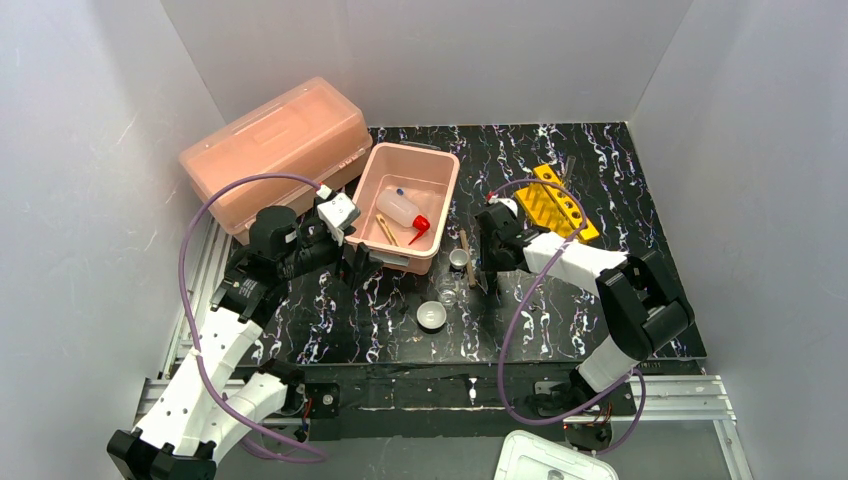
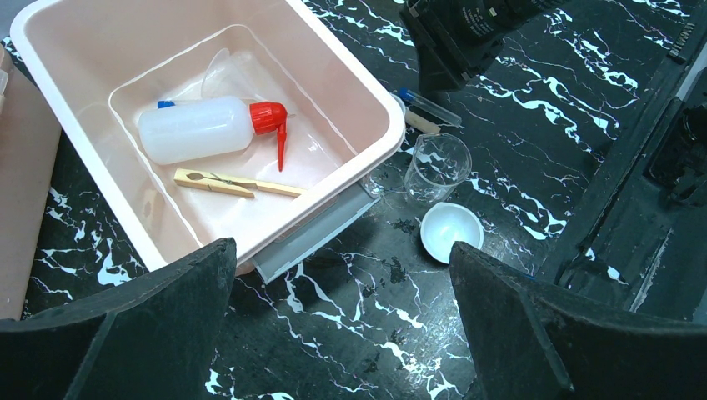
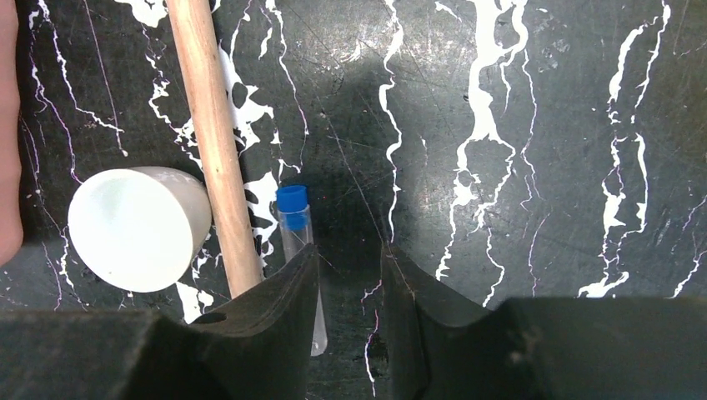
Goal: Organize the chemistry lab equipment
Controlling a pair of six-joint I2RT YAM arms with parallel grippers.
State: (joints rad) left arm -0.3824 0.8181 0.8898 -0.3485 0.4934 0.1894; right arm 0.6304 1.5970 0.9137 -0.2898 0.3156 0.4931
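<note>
Lying beside right pincer point(image 3: 348, 254), outside its narrow gap: blue-capped tube point(image 3: 293, 217)

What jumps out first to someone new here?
The white squeeze bottle with red spout lies in the pink rectangular plastic tub, far centre-left. A bright yellow holed rack sits far right on the black marbled table. The right hand hangs over a blue-capped clear tube beside a wooden stick.

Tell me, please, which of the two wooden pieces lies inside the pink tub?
The flat wooden clamp beside the squeeze bottle; the round wooden stick lies on the table outside.
</note>
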